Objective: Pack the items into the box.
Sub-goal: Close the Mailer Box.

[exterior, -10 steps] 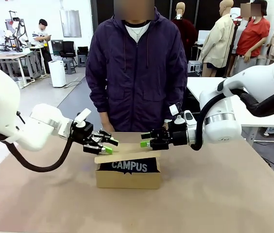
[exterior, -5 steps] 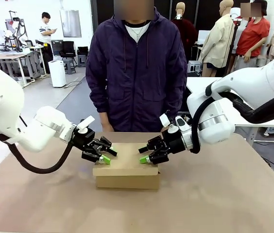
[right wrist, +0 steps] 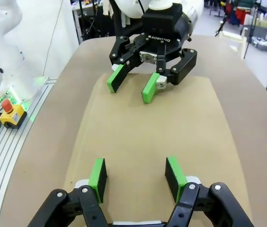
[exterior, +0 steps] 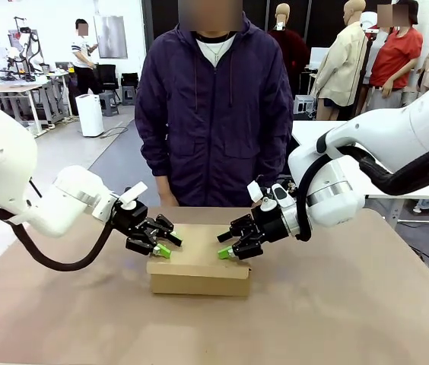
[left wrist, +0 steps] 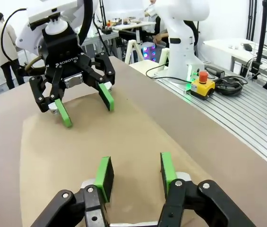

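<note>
- Box (exterior: 199, 268): plain brown cardboard, low and rectangular, standing on the table (exterior: 351, 304) near its middle, in front of the person (exterior: 214, 106). Flap lid lies flat and shut on top; contents hidden.
- Left gripper (exterior: 164, 246): comes in from the left, green pads angled down onto the left end of the lid. Fingers parted with nothing between them; whether the tips press the cardboard or sit just over it I cannot tell. In the left wrist view its own pads (left wrist: 104, 178) stand apart low over the flat brown lid (left wrist: 124, 142).
- Right gripper (exterior: 227, 249): comes in from the right, tips down at the right end of the lid, facing the left gripper across the box top. Fingers spread, empty. In the right wrist view its pads (right wrist: 97, 174) stand wide over the lid (right wrist: 147, 127), the other gripper (right wrist: 133, 85) opposite.
- Person: standing at the far edge of the table in a dark purple jacket, one hand partly in view below its cuff.
</note>
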Robot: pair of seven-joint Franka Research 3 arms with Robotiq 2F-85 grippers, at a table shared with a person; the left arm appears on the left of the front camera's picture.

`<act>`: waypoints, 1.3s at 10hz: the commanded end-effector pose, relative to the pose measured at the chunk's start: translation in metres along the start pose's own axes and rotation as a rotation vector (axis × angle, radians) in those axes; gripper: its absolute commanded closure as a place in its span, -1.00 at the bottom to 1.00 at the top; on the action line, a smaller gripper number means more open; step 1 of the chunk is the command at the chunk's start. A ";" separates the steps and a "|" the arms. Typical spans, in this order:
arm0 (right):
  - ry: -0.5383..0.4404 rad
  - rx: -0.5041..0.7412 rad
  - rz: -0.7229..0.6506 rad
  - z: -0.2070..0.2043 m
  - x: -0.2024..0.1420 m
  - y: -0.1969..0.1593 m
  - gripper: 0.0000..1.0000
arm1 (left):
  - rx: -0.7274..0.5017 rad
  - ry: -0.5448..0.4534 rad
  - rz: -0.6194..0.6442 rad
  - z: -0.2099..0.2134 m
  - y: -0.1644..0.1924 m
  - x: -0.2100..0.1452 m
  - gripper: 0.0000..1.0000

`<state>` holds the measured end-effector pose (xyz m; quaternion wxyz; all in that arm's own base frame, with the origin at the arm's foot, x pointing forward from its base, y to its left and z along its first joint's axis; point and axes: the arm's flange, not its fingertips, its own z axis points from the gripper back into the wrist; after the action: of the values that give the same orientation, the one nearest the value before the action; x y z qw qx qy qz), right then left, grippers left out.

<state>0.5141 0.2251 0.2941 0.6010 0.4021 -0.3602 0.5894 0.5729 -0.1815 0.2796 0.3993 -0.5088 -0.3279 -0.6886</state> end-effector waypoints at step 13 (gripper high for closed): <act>-0.583 -0.223 -0.840 0.327 -0.042 0.108 -0.35 | 0.717 -0.543 0.489 0.286 -0.180 0.076 -0.10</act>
<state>0.4166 -0.1019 0.3948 0.7032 0.5862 -0.3778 0.1382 0.5188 0.1478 0.4236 0.6020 -0.5619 -0.4943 -0.2786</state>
